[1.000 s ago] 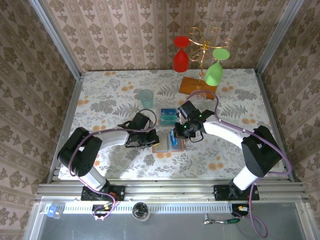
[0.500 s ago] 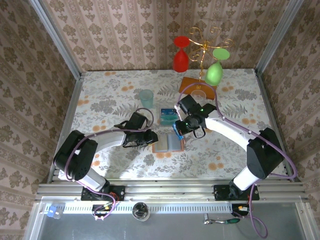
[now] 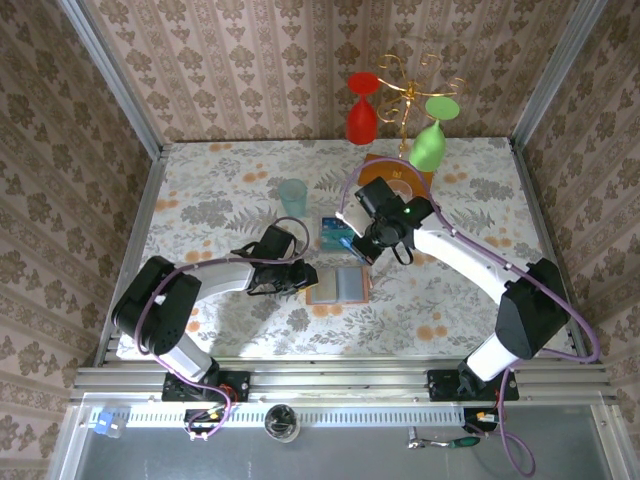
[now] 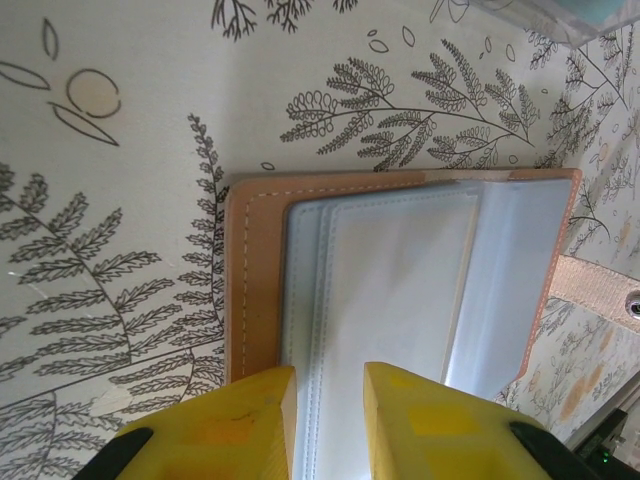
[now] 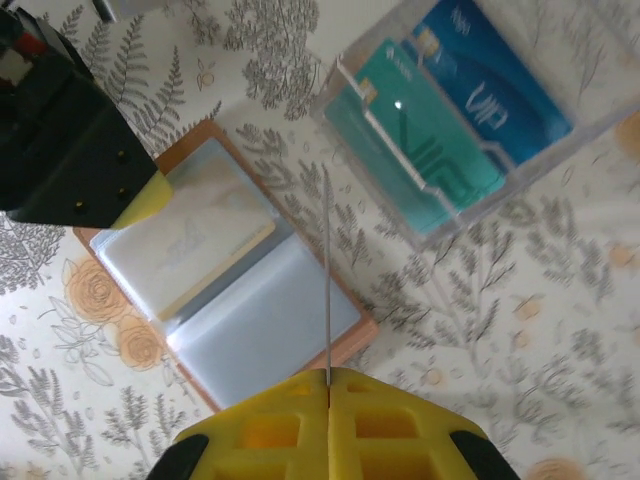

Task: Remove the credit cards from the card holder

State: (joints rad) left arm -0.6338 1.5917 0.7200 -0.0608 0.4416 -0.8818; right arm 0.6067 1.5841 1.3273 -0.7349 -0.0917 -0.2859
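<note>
Fingers (image 5: 260, 430) of the right gripper (image 5: 328, 385) pinch one card (image 5: 328, 270) edge-on above the tray (image 5: 335, 100) of cards (image 5: 420, 140). It could slip, or miss the tray on release. On the open holder (image 4: 260, 270), a tan-striped card (image 5: 215, 255) sits pocketed, and the left gripper (image 4: 330, 375) rests there narrowly parted. Unpinned, the holder may slide.

Free room: far-left and near-right stretches of the table (image 3: 200, 190). Obstacles, far side: teal tumbler (image 3: 292, 197); glass rack (image 3: 408, 100) carrying a red glass (image 3: 362, 122) and a green glass (image 3: 428, 147). Centre: clear tray (image 3: 335, 230) just beyond the card holder (image 3: 338, 286). Left gripper (image 3: 305, 277) occupies the holder's left edge. Right gripper (image 3: 350, 245), clamping a credit card (image 5: 327, 260) edge-on, apparently hangs above the gap between tray and holder.
</note>
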